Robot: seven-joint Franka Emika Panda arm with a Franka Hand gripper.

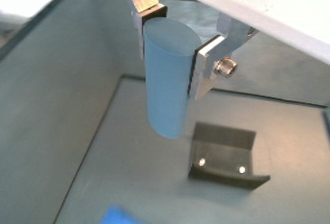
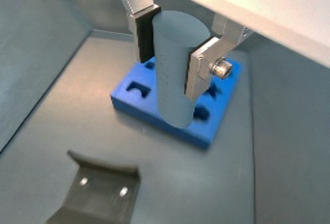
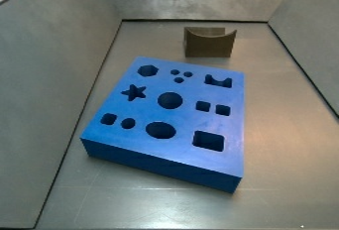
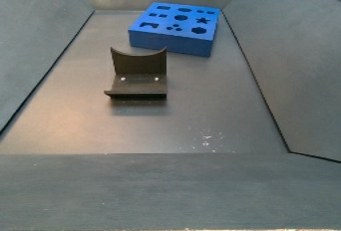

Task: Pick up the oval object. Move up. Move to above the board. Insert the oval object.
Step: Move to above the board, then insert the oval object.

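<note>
Gripping the oval object [image 1: 169,78] between its closed silver fingers [image 1: 206,69], the gripper [image 2: 177,59] hangs above the board [image 2: 133,91] in a wrist view; the fixture [image 4: 136,73] stands at the lower left of the frame.

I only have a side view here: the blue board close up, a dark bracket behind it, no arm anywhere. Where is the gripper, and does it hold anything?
Observer: Neither side view shows it. In both wrist views the gripper is shut on the oval object, a pale blue peg.
Operator: How does the peg sit in it?
Observer: The fingers clamp its upper part, and its rounded lower end hangs well below them.
Operator: Is it near the board?
Observer: In a wrist view the board lies beneath and behind the peg's lower end, with the peg not in any cutout. The fixture stands apart on the floor.
</note>
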